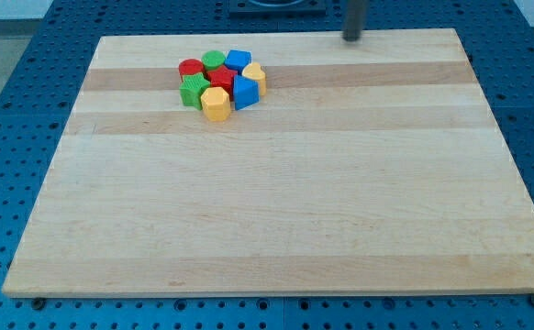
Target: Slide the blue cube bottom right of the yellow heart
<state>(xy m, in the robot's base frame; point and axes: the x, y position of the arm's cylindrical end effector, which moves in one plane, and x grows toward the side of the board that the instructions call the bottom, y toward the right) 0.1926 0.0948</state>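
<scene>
Several blocks sit packed together near the board's top left. A blue cube [239,60] is at the cluster's top right. A yellow block, which looks like the heart [255,76], touches it just below and to the right. A second blue block [245,92] lies below that. A yellow many-sided block [216,104] is at the cluster's bottom. My tip [352,39] is moving at the board's top edge, well to the right of the cluster and touching no block.
The same cluster holds two red blocks [191,67] [221,78], a green block [215,60] at the top and another green block [193,90] at the left. The wooden board [285,211] lies on a blue perforated table.
</scene>
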